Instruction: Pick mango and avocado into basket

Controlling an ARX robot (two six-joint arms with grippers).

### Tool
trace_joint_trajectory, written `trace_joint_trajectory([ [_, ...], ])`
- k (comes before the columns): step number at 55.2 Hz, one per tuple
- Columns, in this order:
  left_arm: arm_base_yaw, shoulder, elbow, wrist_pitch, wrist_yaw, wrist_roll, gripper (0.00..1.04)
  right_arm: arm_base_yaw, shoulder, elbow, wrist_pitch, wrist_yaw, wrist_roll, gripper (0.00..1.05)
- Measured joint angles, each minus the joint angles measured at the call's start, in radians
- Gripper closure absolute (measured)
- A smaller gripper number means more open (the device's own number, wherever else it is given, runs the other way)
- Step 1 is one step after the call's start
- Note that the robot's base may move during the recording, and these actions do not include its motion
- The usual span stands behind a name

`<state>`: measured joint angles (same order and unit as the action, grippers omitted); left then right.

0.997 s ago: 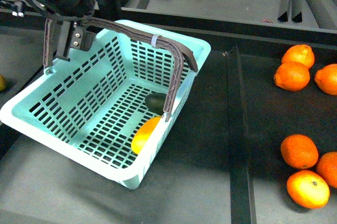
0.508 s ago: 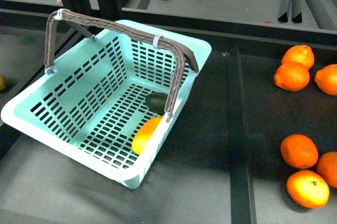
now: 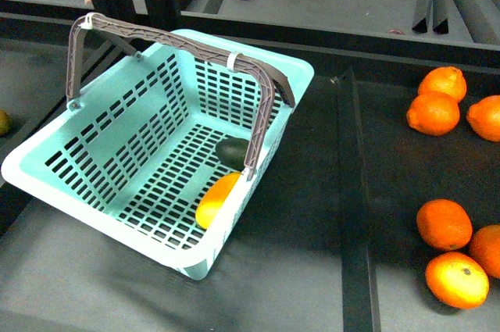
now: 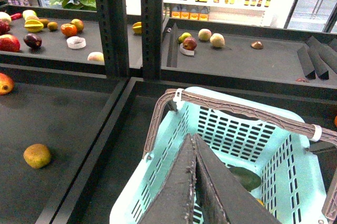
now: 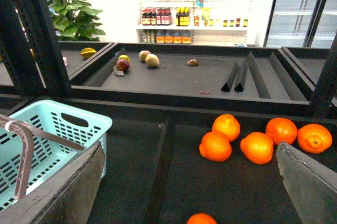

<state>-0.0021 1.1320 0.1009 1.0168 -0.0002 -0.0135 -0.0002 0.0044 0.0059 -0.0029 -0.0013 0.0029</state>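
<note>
**Mango and avocado both in the basket**

Mango (image 3: 216, 200) lying on the slotted floor of the basket (image 3: 94, 183), against its right wall, with the avocado (image 3: 232, 152) just behind it, touching or nearly so. Both handles (image 3: 258, 101) swung upright. Left pincer (image 4: 194, 182) poised above the basket, pointing down into it, fingers pressed together on nothing. Right pincer (image 5: 189, 182) held off to the right over the dark worktop (image 3: 312, 191), fingers spread wide, facing the oranges (image 5: 256, 147).

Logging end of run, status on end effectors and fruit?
Left end effector shut, empty; right end effector open, empty. Mango and avocado in basket. Nothing obstructing.
</note>
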Motion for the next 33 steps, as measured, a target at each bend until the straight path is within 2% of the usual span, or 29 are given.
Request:
trace_joint_trajectory([
  [13, 0.0, -0.298, -0.072, -0.223, 0.0, 0.004, 1.02, 0.0, 0.0, 0.0, 0.0, 0.0, 0.0, 0.08],
  [33, 0.0, -0.594, -0.079, -0.485, 0.0, 0.006, 1.02, 0.0, 0.0, 0.0, 0.0, 0.0, 0.0, 0.08],
])
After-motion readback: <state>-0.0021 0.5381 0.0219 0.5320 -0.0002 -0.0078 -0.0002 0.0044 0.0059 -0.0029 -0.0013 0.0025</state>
